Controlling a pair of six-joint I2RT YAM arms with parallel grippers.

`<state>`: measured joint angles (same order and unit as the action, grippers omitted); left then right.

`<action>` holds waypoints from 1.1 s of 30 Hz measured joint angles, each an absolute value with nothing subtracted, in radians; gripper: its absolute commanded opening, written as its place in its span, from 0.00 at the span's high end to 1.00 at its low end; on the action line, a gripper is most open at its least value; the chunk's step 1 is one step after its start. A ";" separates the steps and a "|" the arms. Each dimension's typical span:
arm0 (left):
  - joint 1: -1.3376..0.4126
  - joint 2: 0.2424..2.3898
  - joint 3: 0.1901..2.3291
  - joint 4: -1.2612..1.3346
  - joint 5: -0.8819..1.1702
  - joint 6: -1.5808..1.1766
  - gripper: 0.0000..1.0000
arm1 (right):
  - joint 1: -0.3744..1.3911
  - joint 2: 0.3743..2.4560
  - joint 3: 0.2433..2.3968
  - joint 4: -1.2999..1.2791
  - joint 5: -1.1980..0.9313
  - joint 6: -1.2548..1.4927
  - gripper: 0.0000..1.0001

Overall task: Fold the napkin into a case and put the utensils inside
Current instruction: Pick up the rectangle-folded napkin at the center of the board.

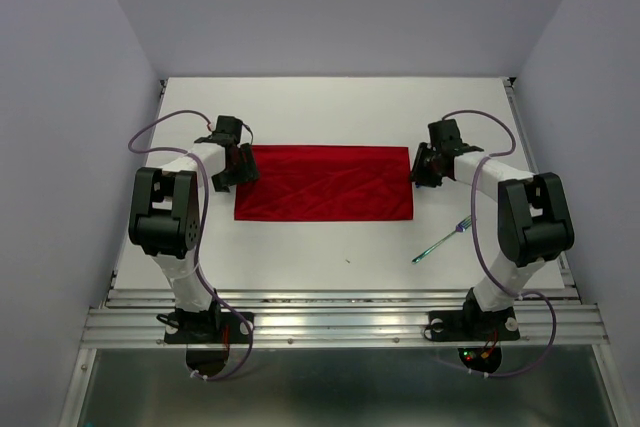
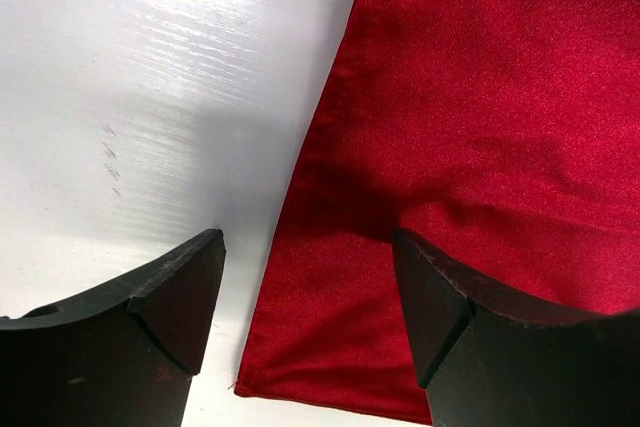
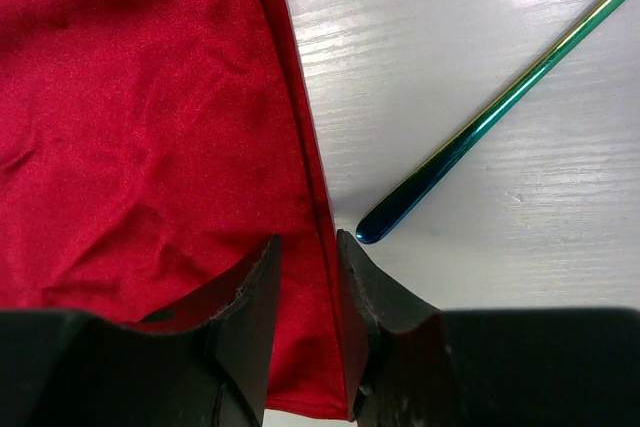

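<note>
Your left fingers [image 2: 175, 297] stand wide, one over the table [image 2: 150, 77] and one over the napkin [image 2: 480, 117], straddling its left edge. Your right fingers [image 3: 250, 297] are narrowly parted above its right hem; you cannot tell whether they touch it. The fork [image 3: 480, 127] lies just beside, tines cut off.

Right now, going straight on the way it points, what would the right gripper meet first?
The bright red cloth napkin: the right gripper points down at its hemmed edge beside the bare table, though depth is unclear.

White table [image 1: 300, 257] with faint marks [image 2: 110, 152], perhaps scuffs; metal rail [image 1: 340, 325] at near edge.
</note>
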<state>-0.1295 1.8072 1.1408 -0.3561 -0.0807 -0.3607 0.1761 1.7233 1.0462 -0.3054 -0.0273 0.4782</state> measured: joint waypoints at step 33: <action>-0.070 1.763 1.137 -0.324 0.054 -0.336 0.26 | 0.178 1.796 1.066 -0.251 -0.062 0.448 0.93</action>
<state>-0.0696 1.7630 1.1374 -0.3241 0.0540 -0.3355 0.1783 1.7958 1.0660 -0.2508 -0.0616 0.4480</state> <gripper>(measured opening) 0.814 0.070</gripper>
